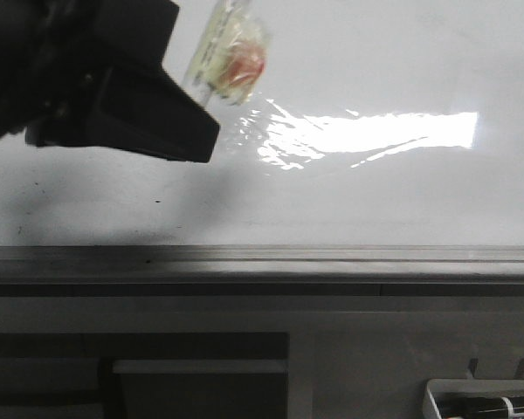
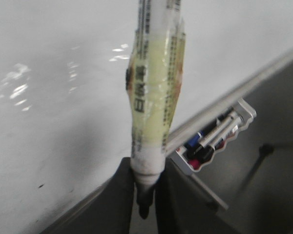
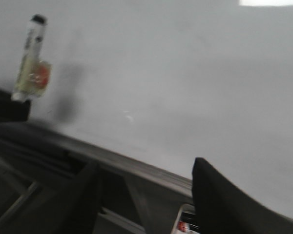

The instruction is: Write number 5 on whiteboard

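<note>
Two wrist views differ: left end effector (image 2: 145, 187) clamped on marker (image 2: 154, 92) over whiteboard (image 2: 53, 122); right end effector (image 3: 146, 195) fingers apart, holding nothing.

The whiteboard (image 1: 375, 201) is the working surface: a broad, glossy white sheet that fills the far part of the front view from left to right. A bright patch of reflected light (image 1: 393, 131) lies across its middle and right, ragged along its left end. A soft grey shadow (image 1: 79, 205) darkens the near left area. A few tiny black specks (image 1: 157, 202) dot the surface there, close to the near edge; one such speck (image 2: 40, 185) also shows in the left wrist view. A grey aluminium rail (image 1: 332, 255) runs along the board's whole near edge, touching it.
</note>
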Tool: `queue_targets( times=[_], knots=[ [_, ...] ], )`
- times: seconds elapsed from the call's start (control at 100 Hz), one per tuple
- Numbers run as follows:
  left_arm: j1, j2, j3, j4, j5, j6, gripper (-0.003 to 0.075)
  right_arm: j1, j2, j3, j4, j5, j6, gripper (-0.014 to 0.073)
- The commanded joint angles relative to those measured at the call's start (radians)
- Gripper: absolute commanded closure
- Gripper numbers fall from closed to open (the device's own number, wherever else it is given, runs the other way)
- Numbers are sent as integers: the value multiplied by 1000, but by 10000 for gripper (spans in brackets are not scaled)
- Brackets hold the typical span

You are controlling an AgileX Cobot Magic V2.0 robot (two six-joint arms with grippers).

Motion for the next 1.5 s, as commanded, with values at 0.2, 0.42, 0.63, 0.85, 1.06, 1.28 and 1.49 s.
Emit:
queue_targets(
  times=[0.2,0.42,0.63,0.85,1.06,1.28,1.49],
  knots=[
    [-138,-44,-126,566,222,0,741,89,130,-50,425,70,-543,226],
    [-223,-44,-126,664,172,0,741,224,224,-54,425,2,-623,223],
    [-235,-44,-126,672,145,0,741,293,343,-112,428,-25,-628,223],
    [-235,-44,-126,672,143,0,741,379,477,-154,437,-66,-699,223],
    [-235,-44,-126,672,143,0,741,431,584,-167,518,-124,-735,225],
    [-235,-44,-126,668,143,0,741,469,660,-167,529,-126,-748,406],
    [-235,-44,-126,664,137,0,740,470,661,-167,526,-137,-748,654]
  ],
)
